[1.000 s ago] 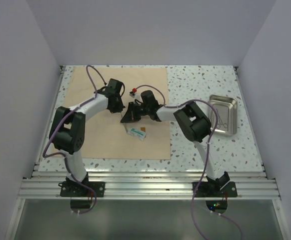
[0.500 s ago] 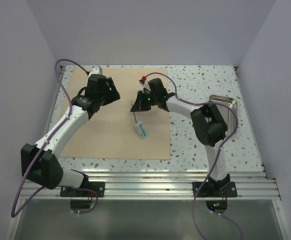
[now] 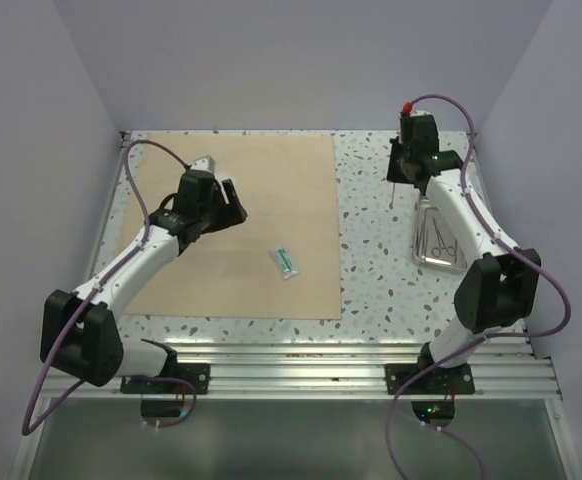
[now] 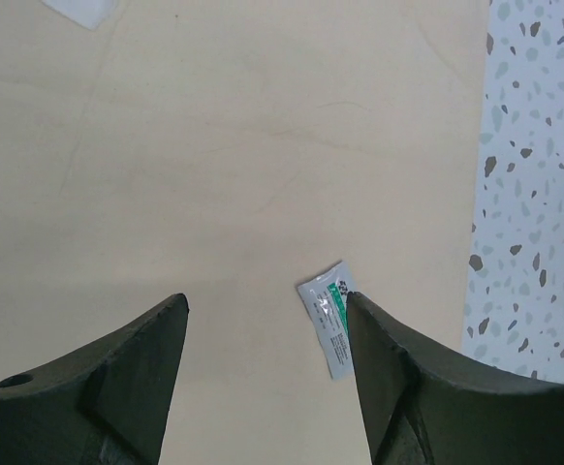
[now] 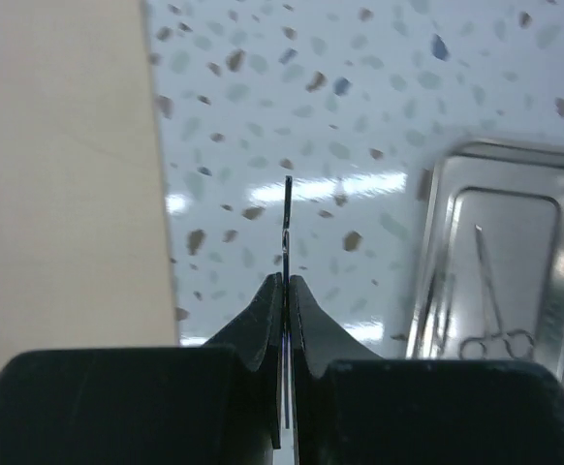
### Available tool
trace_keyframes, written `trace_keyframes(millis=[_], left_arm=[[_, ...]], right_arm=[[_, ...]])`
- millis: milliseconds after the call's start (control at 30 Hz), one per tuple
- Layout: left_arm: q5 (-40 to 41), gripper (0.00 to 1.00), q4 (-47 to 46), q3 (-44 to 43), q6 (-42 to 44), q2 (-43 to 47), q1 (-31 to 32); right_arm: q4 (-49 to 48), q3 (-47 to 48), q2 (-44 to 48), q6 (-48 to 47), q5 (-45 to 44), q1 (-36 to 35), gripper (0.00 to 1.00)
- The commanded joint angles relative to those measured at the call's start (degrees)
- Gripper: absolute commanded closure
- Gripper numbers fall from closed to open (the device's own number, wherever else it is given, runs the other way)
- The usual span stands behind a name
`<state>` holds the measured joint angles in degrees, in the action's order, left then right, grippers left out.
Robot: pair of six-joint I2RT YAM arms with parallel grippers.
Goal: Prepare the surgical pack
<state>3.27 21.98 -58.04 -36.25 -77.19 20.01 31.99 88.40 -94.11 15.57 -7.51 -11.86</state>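
The right tool [image 5: 286, 279] has its two fingers pressed together on a thin dark strip [image 5: 288, 208]. The strip shows only edge-on, so it may be a slim metal instrument, but the wrist view cannot settle that. From above, the right tool [image 3: 399, 172] hangs over the far right part of the speckled table [image 3: 381, 260], with the strip pointing down below it. Just beside it, toward the near right, lies the steel tray [image 5: 524, 242] flat on the table. A pair of scissors [image 5: 495, 342] rests inside the tray.

The left tool [image 4: 265, 300] stands with its fingers spread wide and grips nothing. It hovers over the tan sheet [image 3: 291, 190], which lies flat on the left half of the table. A small white and green packet [image 4: 329, 318] lies on the sheet, near its right edge. In the wrist view the packet sits just beside the left tool's right finger; from above it lies apart from the left tool [image 3: 233, 203], nearer the arm bases.
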Motion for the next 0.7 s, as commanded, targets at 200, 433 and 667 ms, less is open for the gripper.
trace_keyframes(millis=[200, 433, 667], left_arm=[[-11.87, 0.29, -8.09, 3.9, 0.13, -3.4, -0.23], [-12.32, 0.29, -7.04, 4.34, 0.83, -4.03, -1.55], [-12.15, 0.29, -4.75, 3.02, -0.48, -6.48, -1.55]], right_arm=[[16.88, -2.7, -9.68, -5.38, -19.3, 8.87, 1.0], [14.33, -2.27, -17.68, -5.99, -19.65, 11.68, 0.95], [14.33, -1.83, -19.28, -4.94, -18.42, 11.68, 0.57]])
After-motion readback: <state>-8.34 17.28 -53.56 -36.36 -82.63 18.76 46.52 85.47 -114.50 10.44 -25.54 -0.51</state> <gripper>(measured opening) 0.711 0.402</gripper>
